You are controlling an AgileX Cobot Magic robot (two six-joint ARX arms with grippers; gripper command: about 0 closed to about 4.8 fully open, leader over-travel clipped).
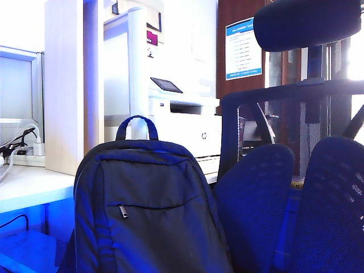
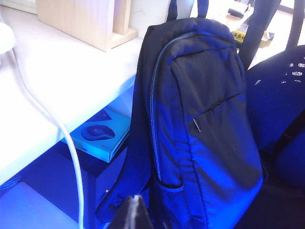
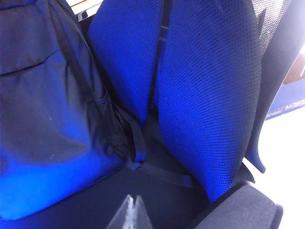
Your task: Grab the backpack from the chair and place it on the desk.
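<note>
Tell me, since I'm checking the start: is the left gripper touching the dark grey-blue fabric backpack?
Apart: the left wrist view shows the shut left gripper short of the backpack.

An office: printer [image 1: 187, 122], desk [image 1: 28, 185], mesh chair [image 1: 296, 187].

The backpack [image 1: 145, 210] fills the lower centre, pressed against the chair [image 1: 284, 193] on its right. Bare surface [image 1: 28, 185] lies left, bounded by a wooden stand [image 1: 71, 85] and cables [image 1: 14, 151].

Matt woven cloth on backpack [image 1: 148, 216], metal zip pull [image 1: 123, 211]; coarse open mesh on chair [image 3: 209, 95] pads; smooth pale worktop [image 2: 62, 81]; light wood panel [image 2: 81, 21].
</note>
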